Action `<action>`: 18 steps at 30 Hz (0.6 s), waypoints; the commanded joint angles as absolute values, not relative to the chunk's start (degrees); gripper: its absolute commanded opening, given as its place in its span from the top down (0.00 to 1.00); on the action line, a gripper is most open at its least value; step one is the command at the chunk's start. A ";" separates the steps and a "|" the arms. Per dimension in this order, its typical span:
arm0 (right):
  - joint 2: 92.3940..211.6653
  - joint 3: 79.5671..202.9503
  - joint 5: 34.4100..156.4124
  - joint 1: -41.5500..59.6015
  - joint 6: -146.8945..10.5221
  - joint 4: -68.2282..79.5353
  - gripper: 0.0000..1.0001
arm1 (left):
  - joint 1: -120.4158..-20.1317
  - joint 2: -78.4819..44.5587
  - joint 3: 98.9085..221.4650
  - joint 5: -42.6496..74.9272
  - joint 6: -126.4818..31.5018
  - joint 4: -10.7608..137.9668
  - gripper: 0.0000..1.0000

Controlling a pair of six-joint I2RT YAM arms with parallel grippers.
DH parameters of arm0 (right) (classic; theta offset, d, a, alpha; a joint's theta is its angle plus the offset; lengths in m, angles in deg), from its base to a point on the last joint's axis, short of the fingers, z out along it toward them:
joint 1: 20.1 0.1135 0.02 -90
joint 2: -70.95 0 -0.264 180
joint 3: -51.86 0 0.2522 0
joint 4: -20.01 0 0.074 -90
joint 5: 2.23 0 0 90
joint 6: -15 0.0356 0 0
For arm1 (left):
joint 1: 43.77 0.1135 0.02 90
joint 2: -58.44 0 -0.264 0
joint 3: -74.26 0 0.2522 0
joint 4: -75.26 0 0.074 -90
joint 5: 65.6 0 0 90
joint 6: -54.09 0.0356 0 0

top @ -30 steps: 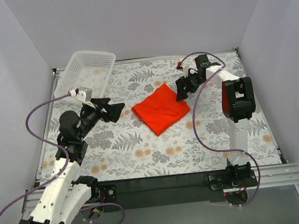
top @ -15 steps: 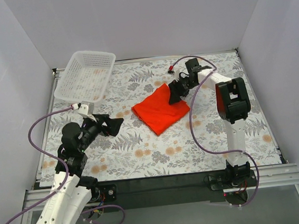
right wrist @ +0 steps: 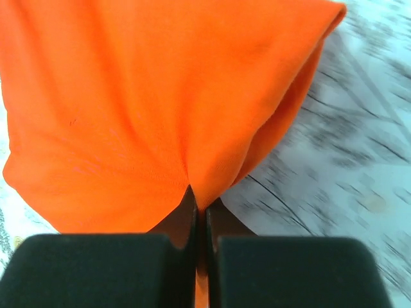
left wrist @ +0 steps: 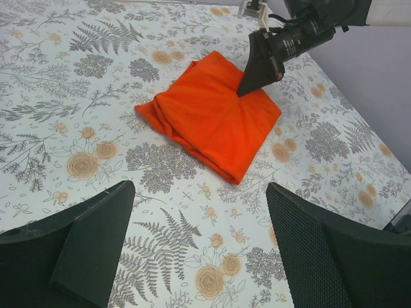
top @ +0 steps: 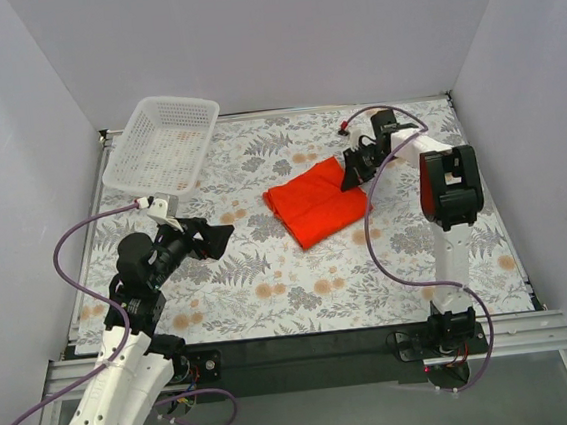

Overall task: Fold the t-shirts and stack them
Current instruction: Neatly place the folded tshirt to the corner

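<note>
**A:** Largest thing in view?

**B:** A table (top: 301, 291) under a pale cloth printed with grey ferns and orange flowers. Plain white panels on three sides.

**A:** Next in size?

**B:** Two white-and-black arms bolted side by side at the near edge. Left arm (top: 124, 333) bent low over the near left of the table, trailing a purple cable. Right arm (top: 448, 197) standing tall on the right and reaching toward the far side, with a purple cable of its own.

**A:** Then?

**B:** A white plastic mesh basket (top: 203, 130) at the far left corner.

**A:** And the clothing?

**B:** One bright orange-red t-shirt (top: 318, 204), no print, folded into a rough rectangle with layered edges. Lying on the table right of centre, toward the far side, well apart from the basket.

**A:** Smallest, the claws?

**B:** Right claw (top: 350, 174) pressed together and clamped on the t-shirt (left wrist: 212, 122) at its far right edge. From the right wrist, orange cloth (right wrist: 128, 96) puckered into a crease right at the tips of the right claw (right wrist: 200, 199). Left claw (top: 221, 237) spread wide, gripping nothing, hovering to the left of the shirt and apart from it. From the left wrist, two black fingers (left wrist: 90, 250) framing the shirt at the bottom corners.
</note>
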State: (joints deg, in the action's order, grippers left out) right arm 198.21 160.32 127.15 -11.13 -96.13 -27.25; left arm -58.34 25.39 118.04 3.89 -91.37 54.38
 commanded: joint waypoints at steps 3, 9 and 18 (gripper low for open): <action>196.46 162.74 125.74 -18.95 -97.41 -28.29 0.99 | -58.10 25.31 118.43 4.01 -90.67 53.68 0.23; 198.82 170.02 118.19 -29.67 -101.35 -29.69 0.99 | -58.10 25.14 118.43 3.66 -90.67 53.76 0.23; 204.63 183.74 103.42 -34.08 -109.01 -31.81 0.55 | -58.10 23.99 118.51 2.69 -90.93 54.03 0.23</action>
